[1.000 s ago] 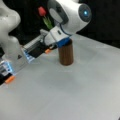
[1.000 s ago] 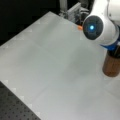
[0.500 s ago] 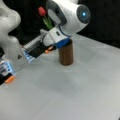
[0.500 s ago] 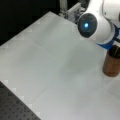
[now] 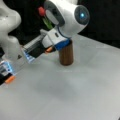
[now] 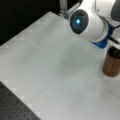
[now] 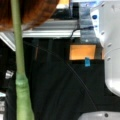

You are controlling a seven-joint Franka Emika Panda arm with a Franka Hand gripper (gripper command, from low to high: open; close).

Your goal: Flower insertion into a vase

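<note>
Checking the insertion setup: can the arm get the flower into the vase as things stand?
The flower is already in: the vase stands upright with its mouth open, the arm's wrist just above it, and the flower stem runs past its rim.

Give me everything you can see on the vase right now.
The vase is a dark brown, plain matte, straight-sided cylinder standing upright on the white table, near a front view's right edge. Its open top shows there. The arm's wrist hangs close above its rim; contact cannot be told. In the wrist view its brown wall sits beside the green flower stem.
</note>
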